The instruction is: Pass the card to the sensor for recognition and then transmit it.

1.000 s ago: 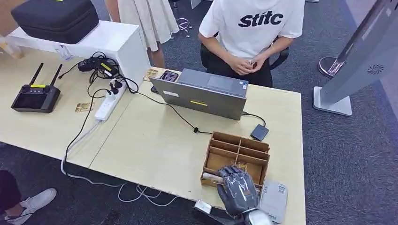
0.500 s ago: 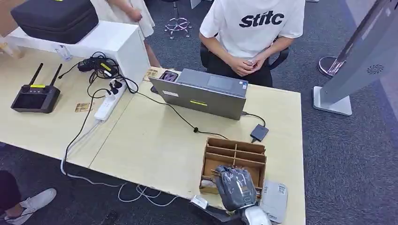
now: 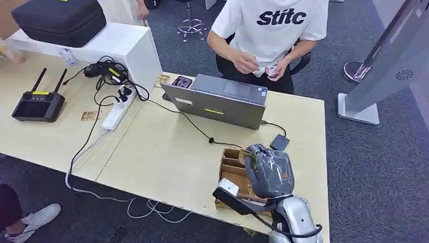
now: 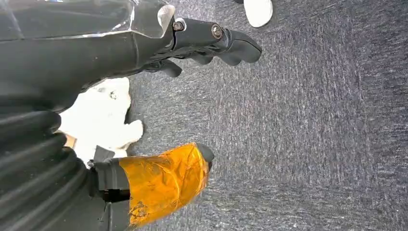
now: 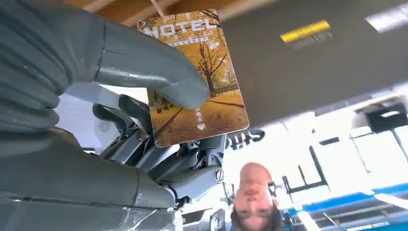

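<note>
My right robot hand (image 3: 269, 171) has lifted out of the wooden organizer (image 3: 231, 171) since a second ago and now hangs over its far end, closer to the small dark sensor (image 3: 280, 143) lying on the surface (image 3: 162, 152). The person (image 3: 268, 30) behind the laptop (image 3: 217, 104) has raised one hand from their lap. In the right wrist view the card (image 5: 197, 82), printed with an autumn scene and the word HOTEL, is pinched between my thick thumb and the darker fingers (image 5: 144, 139), its long axis running across my thumb, one long edge out.

The sensor sits just beyond my right robot hand, ahead and slightly to the right, with only a short stretch of surface between them. I judge that the card's free edge needs to be carried forward and laid flat over it.

My left robot hand (image 4: 202, 43) hangs over the carpet, fingers apart and holding nothing, well away from the sensor, so the right arm is clearly the nearer one.
</note>
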Controlling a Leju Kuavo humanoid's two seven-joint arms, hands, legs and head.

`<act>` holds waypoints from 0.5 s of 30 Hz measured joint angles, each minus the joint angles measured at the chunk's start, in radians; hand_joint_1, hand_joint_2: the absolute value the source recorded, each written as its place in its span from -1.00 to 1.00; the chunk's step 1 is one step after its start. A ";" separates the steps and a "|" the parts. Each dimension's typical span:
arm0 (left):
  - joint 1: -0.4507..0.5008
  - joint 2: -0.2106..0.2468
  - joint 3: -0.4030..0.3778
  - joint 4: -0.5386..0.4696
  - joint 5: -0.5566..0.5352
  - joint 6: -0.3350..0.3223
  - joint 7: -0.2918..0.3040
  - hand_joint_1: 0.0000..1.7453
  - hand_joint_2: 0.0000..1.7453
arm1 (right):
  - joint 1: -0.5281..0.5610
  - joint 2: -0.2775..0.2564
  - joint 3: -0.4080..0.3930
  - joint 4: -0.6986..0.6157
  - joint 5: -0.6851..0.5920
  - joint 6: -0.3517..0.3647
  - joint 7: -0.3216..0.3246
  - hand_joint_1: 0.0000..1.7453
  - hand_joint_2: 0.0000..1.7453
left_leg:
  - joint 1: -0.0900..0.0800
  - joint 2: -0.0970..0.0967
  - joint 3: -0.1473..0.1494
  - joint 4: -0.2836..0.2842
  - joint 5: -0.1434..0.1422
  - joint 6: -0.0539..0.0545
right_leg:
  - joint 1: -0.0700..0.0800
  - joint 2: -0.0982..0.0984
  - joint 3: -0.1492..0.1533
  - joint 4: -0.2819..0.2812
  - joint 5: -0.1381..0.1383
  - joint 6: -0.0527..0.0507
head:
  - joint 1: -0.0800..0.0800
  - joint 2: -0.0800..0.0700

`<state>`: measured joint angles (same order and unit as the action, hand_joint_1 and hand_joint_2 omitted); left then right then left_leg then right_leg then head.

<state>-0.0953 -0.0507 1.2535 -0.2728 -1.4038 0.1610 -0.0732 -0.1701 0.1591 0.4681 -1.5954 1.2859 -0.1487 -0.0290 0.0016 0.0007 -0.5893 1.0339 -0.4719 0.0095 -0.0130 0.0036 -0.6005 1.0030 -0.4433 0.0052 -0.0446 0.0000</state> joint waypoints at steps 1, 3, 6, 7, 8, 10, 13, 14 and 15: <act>0.000 0.001 0.000 0.000 -0.001 -0.001 0.000 -1.00 1.00 | -0.015 0.003 -0.001 -0.010 -0.023 0.026 -0.003 1.00 1.00 | 0.000 0.000 0.000 0.000 0.000 0.000 | 0.000 0.000 0.000 0.000 0.000 0.000 | 0.000 0.000; -0.001 0.004 0.000 0.000 -0.005 -0.003 0.000 -1.00 1.00 | -0.052 0.016 -0.005 -0.015 -0.096 0.084 -0.007 1.00 1.00 | 0.000 0.000 0.000 0.000 0.000 0.000 | 0.000 0.000 0.000 0.000 0.000 0.000 | 0.000 0.000; -0.001 0.010 0.000 0.000 -0.007 -0.008 0.000 -1.00 1.00 | -0.103 0.029 -0.015 -0.015 -0.127 0.110 -0.007 1.00 1.00 | 0.000 0.000 0.000 0.000 0.001 -0.001 | 0.000 0.000 0.000 0.000 0.000 0.000 | 0.000 0.000; -0.001 0.011 0.000 0.000 -0.008 -0.008 0.000 -1.00 1.00 | -0.113 0.032 -0.016 -0.014 -0.129 0.112 -0.007 1.00 1.00 | 0.000 0.000 0.000 0.000 0.001 -0.001 | 0.000 0.000 0.000 0.000 0.000 0.000 | 0.000 0.000; -0.001 0.012 0.000 0.000 -0.008 -0.009 0.000 -1.00 1.00 | -0.120 0.035 -0.018 -0.012 -0.132 0.113 -0.007 1.00 1.00 | 0.000 0.000 0.000 0.000 0.001 -0.001 | 0.000 0.000 0.000 0.000 0.000 0.000 | 0.000 0.000; -0.001 0.013 0.000 0.000 -0.008 -0.010 0.000 -1.00 1.00 | -0.127 0.037 -0.020 -0.011 -0.135 0.113 -0.007 1.00 1.00 | 0.000 0.000 0.000 0.000 0.001 -0.001 | 0.000 0.000 0.000 0.000 0.000 0.000 | 0.000 0.000; -0.001 0.016 0.000 0.000 -0.013 -0.013 0.000 -1.00 1.00 | -0.150 0.044 -0.024 0.000 -0.158 0.132 -0.004 1.00 1.00 | 0.000 0.000 0.000 0.000 0.000 -0.001 | 0.000 0.000 0.000 0.000 0.000 0.000 | 0.000 0.000; -0.001 0.017 -0.001 0.000 -0.015 -0.014 0.000 -1.00 1.00 | -0.162 0.048 -0.024 0.005 -0.172 0.144 -0.001 1.00 1.00 | 0.000 0.000 0.000 0.000 0.000 -0.001 | 0.000 0.000 0.000 0.000 0.000 0.000 | 0.000 0.000; -0.001 0.020 -0.002 0.000 -0.018 -0.017 0.000 -1.00 1.00 | -0.182 0.055 -0.027 0.022 -0.191 0.164 0.011 1.00 1.00 | 0.000 0.000 0.000 0.000 0.000 -0.001 | 0.000 0.000 0.000 0.000 0.000 0.000 | 0.000 0.000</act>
<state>-0.0968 -0.0305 1.2516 -0.2728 -1.4214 0.1442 -0.0732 -0.3525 0.2144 0.4414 -1.5733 1.0953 0.0151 -0.0180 0.0018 0.0008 -0.5896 1.0338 -0.4715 0.0090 -0.0130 0.0039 -0.6008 1.0033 -0.4432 0.0052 -0.0446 0.0000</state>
